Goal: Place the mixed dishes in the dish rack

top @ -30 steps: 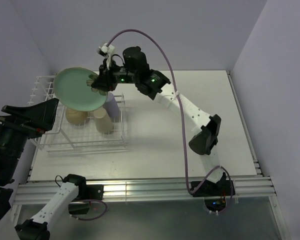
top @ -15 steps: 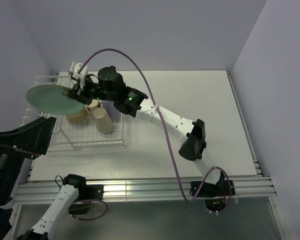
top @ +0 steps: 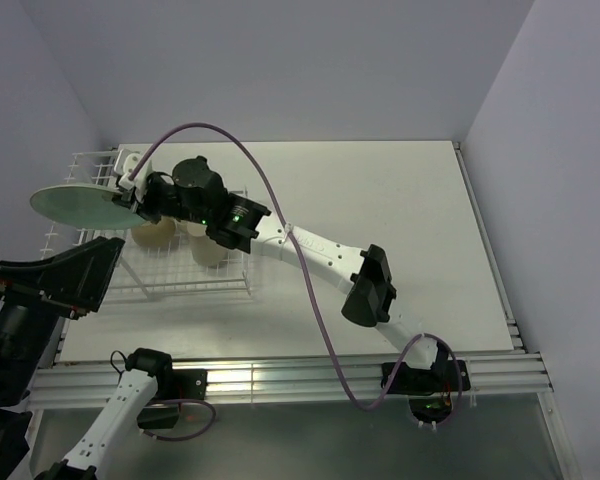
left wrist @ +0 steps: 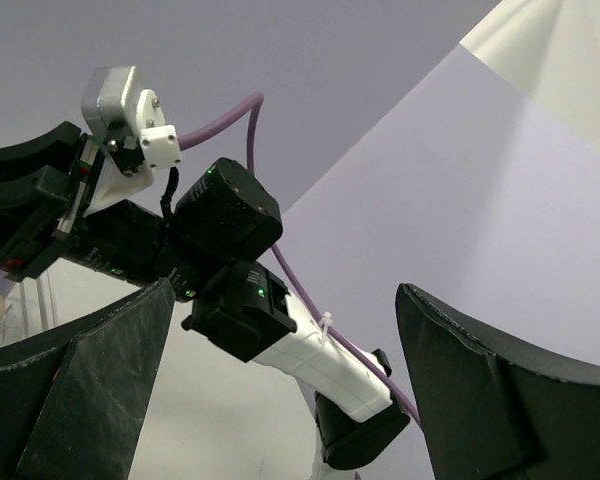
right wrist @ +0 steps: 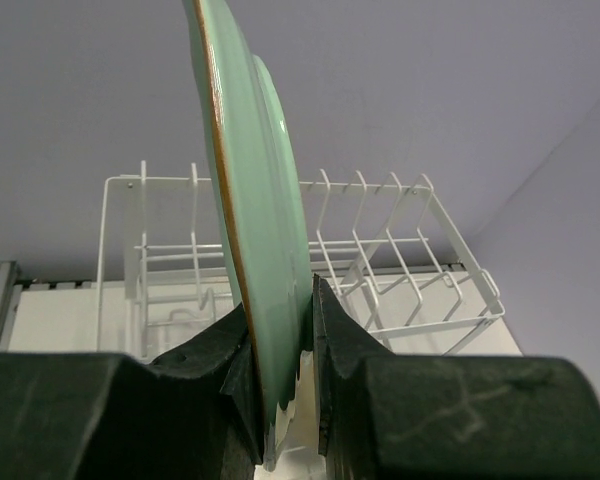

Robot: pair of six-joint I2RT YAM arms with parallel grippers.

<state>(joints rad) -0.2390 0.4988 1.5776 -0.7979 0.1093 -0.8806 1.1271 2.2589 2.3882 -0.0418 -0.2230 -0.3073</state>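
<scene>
"Starting with the edges: how much room has the right gripper (right wrist: 280, 300) got?"

"Little on its left. The pale green round plate (top: 78, 204) it carries hangs over the far left corner of the white wire dish rack (top: 180, 288). The plate's rim reaches past the rack's left side toward the pale wall (top: 30, 120). The white tabletop (top: 410, 220) to the right of the rack lies open as far as its right edge."

"Is the grip sound?"

"From the right wrist, both black fingers (right wrist: 215, 350) press the plate's lower rim, one on each face. The plate stands edge-on between them, with the rack's row of upright tines beyond it."

"Counts?"

"One plate, one rack. In the basket I count two pale vessels: a cream bowl (top: 152, 234) and, to its right, a beige tumbler (top: 208, 250). The right arm crosses over that end, so anything else there is hidden."

"And what stands in the way?"

"The left gripper (left wrist: 285, 292) is raised; from above it looms over the rack's near left corner. Its jaws are spread wide with nothing between them. A purple cable (top: 195, 126) loops above the right arm."
</scene>
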